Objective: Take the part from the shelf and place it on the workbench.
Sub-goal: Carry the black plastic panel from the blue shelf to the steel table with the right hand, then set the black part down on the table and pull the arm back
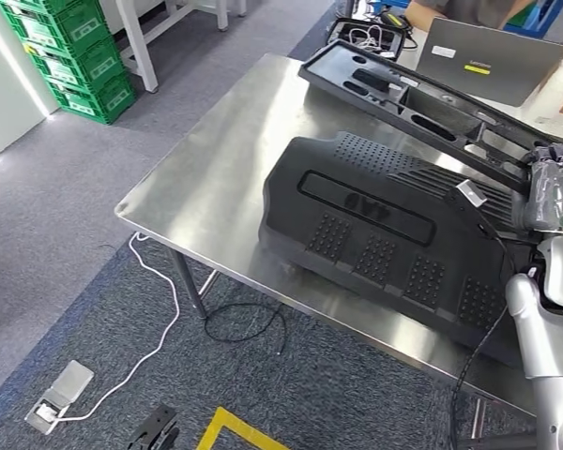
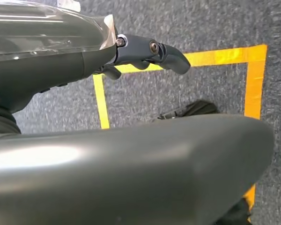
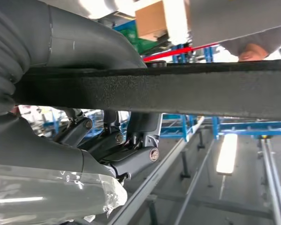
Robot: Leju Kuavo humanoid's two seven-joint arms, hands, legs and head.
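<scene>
Fingers point(image 3: 132, 140) of the right hand point(image 3: 107, 150) grip the right end of the long, narrow black frame beyond the large black textured plastic part point(image 1: 378, 234), which already lies flat on the steel bench point(image 1: 215, 178) near its front edge, leaving the frame still to be set down; left fingers point(image 2: 157, 54) hang empty.

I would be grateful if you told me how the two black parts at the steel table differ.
The near black part is a broad, solid cover with studded patches; the far black part is a long, narrow frame with open cut-outs. The far one is gripped at its right end by the right robot hand. Only the near one rests on the steel table.
</scene>
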